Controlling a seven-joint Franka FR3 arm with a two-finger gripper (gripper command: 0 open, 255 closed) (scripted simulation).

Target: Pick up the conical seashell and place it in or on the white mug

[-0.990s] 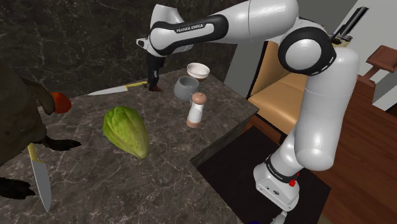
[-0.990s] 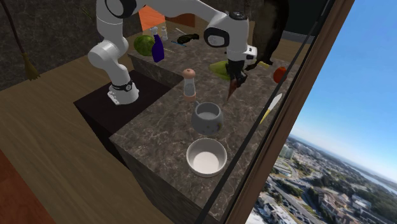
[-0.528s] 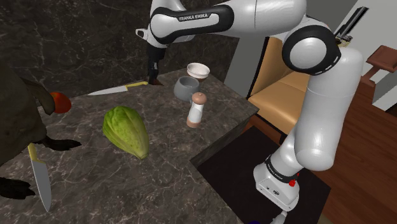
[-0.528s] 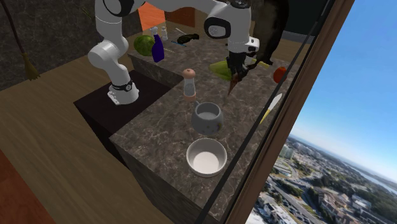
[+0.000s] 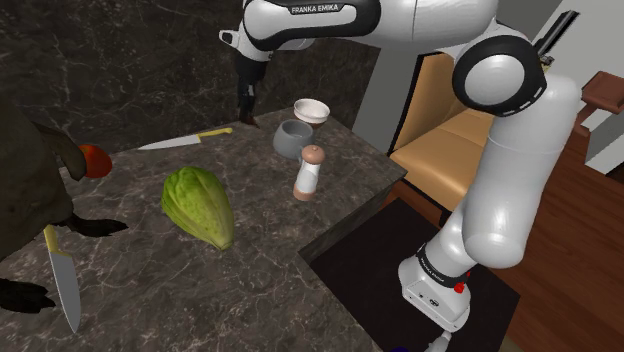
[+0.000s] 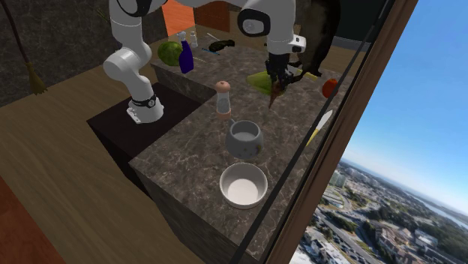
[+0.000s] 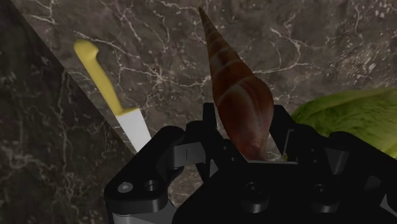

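Higher than a second ago, the conical seashell point(image 7: 236, 95) hangs clear above the dark marbled worktop point(image 5: 150, 270), tip pointing down. It is a long, glossy brown spiral with faint paler bands, tapering from a swollen wide end to a fine point. The hand point(image 7: 246, 127) grips that wide end between both fingers. In the shoulder view a yellow-handled knife point(image 5: 185, 140) lies to its left and the pale grey mug point(image 5: 293, 138) stands to its right, nearer.
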